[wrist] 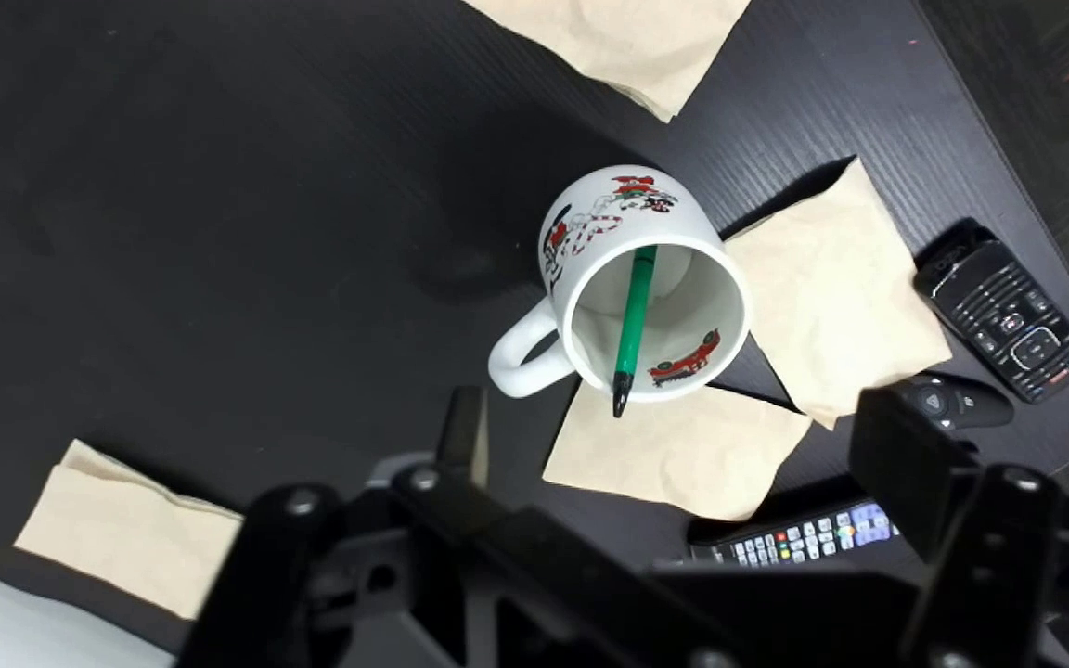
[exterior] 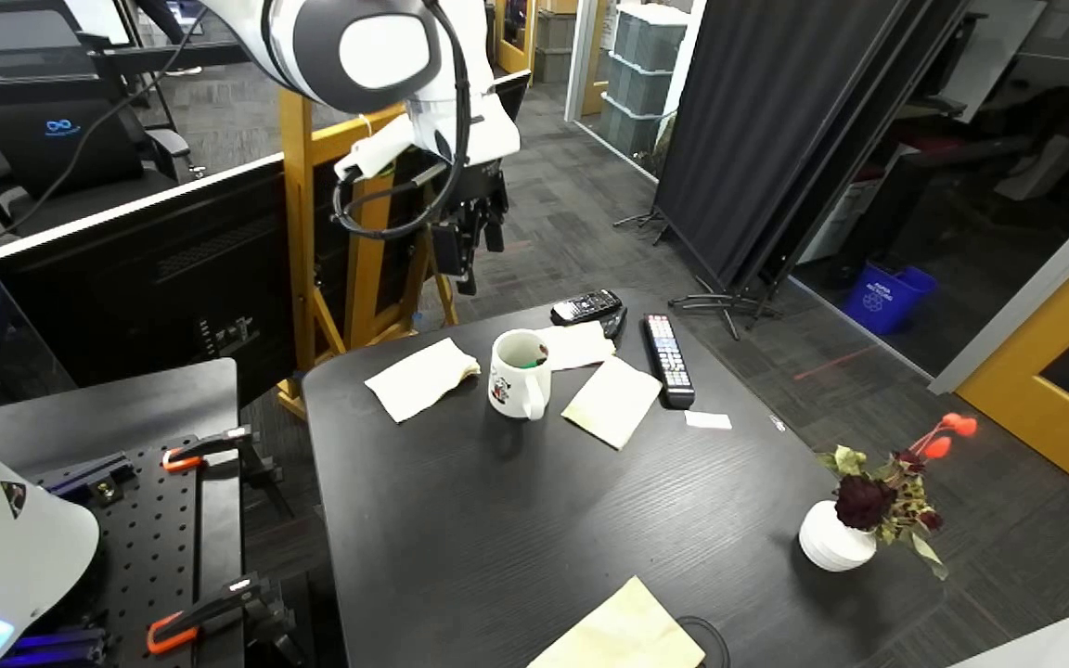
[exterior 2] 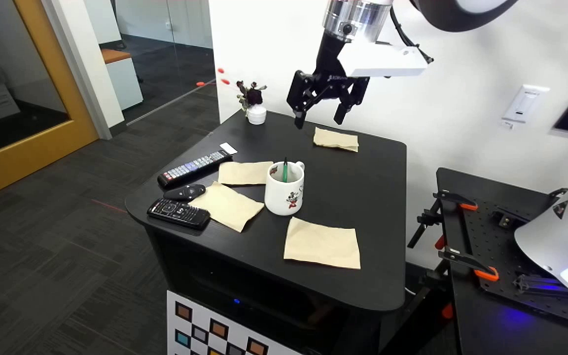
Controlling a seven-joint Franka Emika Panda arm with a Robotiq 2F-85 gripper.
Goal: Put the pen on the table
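In an exterior view, a slim, black-ended green pen leaned inside a white ceramic mug on the matte black rectangular counter; at one o'clock from the mug, a black two-fingered claw hung with jaws wide apart, holding nothing.

In an exterior view: camera raised, looking down across table; base at left edge, curtain beyond, tabletop cut at bottom. In an exterior view: also raised, tabletop whole, wall beyond, base at right edge. Both exterior views face roughly opposite ways; both take in vase. Wrist view: closest, steeply down on mug, gripper along bottom. Mug, remotes, table common to all three.
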